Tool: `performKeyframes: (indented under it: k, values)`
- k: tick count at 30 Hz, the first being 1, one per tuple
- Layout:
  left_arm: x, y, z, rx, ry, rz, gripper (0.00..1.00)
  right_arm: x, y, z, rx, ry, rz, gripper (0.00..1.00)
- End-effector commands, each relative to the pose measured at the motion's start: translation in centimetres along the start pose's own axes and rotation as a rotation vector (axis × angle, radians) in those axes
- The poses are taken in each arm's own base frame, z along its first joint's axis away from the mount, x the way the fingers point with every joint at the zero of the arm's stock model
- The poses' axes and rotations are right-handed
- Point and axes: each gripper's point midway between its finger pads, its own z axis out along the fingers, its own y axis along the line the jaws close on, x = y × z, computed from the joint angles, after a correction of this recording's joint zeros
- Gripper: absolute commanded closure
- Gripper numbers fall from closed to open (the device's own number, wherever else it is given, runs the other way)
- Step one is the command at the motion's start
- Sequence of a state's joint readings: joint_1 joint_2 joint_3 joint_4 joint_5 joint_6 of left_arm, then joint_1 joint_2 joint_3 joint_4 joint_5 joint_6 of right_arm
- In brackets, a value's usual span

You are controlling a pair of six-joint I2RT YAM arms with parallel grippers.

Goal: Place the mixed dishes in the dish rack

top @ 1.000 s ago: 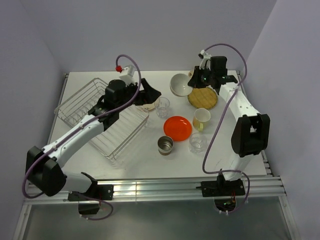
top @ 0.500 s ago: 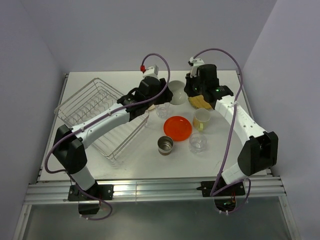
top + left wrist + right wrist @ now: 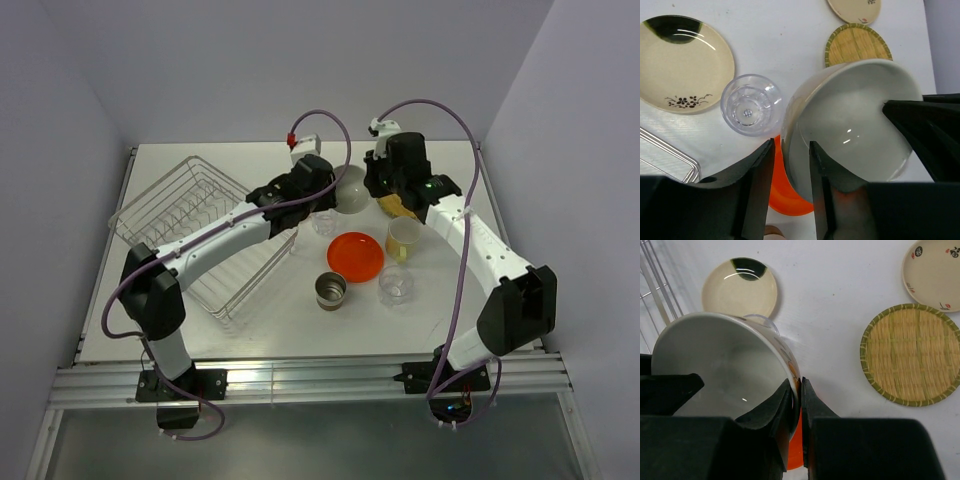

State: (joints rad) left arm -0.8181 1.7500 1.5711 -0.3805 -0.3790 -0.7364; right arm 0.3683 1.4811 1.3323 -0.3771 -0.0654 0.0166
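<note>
Swung over from beside the dish rack (image 3: 165, 215) to the white bowl (image 3: 855, 120) with the left end effector (image 3: 790, 155), now straddling one side of the rim, spread, with a sliver of gap at the outer wall. Brought across tilted, apparently clear of the table, in the right end effector (image 3: 796, 390), pinching the opposite rim. Finish closing the left squarely on the rim before loosening the right; keep above the clear glass (image 3: 746, 105) and orange plate (image 3: 777, 192) just beneath.
</note>
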Motion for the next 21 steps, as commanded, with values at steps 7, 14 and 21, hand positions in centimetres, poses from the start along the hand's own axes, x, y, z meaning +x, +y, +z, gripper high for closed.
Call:
performKeyframes:
  k: [7, 14, 21]
  values:
    - [-1.5, -0.7, 0.4, -0.007, -0.049, 0.031, 0.58, -5.2, 1.3, -3.4, -0.044, -0.189, 0.001, 1.00]
    - [-2.0, -1.3, 0.2, 0.024, -0.049, 0.021, 0.88, -4.6, 1.8, -3.1, -0.074, -0.173, -0.016, 1.00]
    - [-2.1, -1.0, 0.0, 0.153, 0.070, -0.089, 1.00, -4.6, 2.8, -3.5, -0.144, -0.162, -0.102, 0.87]
